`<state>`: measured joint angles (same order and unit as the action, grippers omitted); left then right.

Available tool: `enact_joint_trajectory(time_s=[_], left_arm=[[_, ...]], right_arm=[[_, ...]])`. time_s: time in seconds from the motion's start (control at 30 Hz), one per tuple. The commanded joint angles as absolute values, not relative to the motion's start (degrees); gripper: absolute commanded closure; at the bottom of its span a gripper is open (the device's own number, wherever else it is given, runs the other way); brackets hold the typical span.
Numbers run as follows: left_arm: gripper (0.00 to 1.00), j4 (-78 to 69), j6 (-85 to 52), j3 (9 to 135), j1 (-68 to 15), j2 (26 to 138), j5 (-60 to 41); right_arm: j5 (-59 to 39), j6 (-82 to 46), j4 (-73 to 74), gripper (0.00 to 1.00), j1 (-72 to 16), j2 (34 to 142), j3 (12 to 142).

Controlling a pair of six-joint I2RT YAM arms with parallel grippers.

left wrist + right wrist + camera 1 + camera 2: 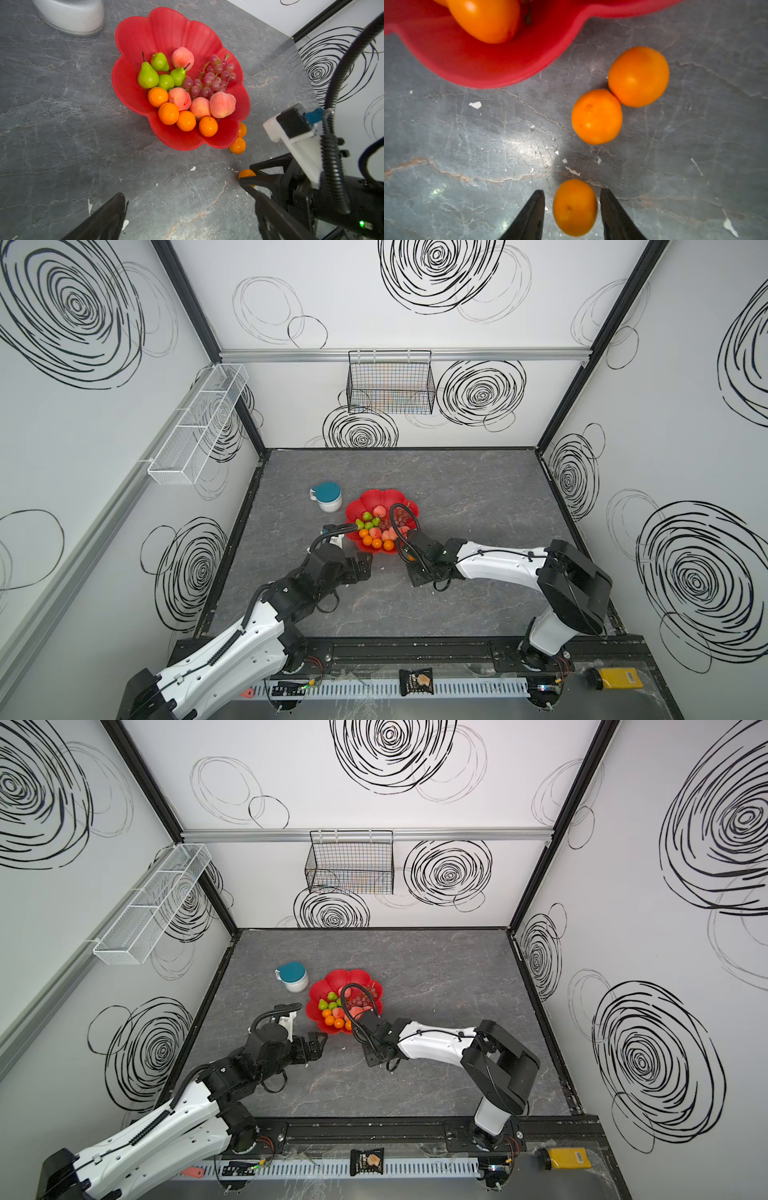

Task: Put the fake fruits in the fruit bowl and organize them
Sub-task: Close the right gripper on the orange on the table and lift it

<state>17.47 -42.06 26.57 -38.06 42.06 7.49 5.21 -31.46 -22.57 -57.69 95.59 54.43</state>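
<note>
Fruit bowl (166, 27) stands mid-bench (62, 124), just beside a white mug (328, 497). Inside it: green pears (148, 75), pink peaches (222, 105), grape bunch (212, 79), four oranges (168, 113) along one rim. Two loose oranges (638, 76) lie touching each other on the bench beside the bowl. A third orange (575, 207) sits between the right claw (572, 192) jaws with a slim gap on each side, so parted, not clamped. Left claw (365, 568) spread wide, empty, near the bowl
</note>
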Motion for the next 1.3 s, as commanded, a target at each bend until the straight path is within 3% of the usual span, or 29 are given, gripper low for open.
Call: enact_joint_trajectory(time_s=[0.0, 0.8, 1.27], left_arm=[[0.01, 14.81, -42.71, 26.48, -37.44, 41.57, 7.47], [0.01, 13.78, -43.33, 25.05, -37.22, 42.12, 6.94], [0.01, 11.47, -43.54, 24.40, -37.09, 43.01, 5.68]], right_arm=[[6.24, -31.47, -24.44, 0.52, -58.02, 96.74, 56.31], [6.19, -31.64, -24.47, 0.56, -57.92, 99.51, 56.54], [7.47, -32.52, -24.96, 0.61, -57.93, 94.40, 55.30]])
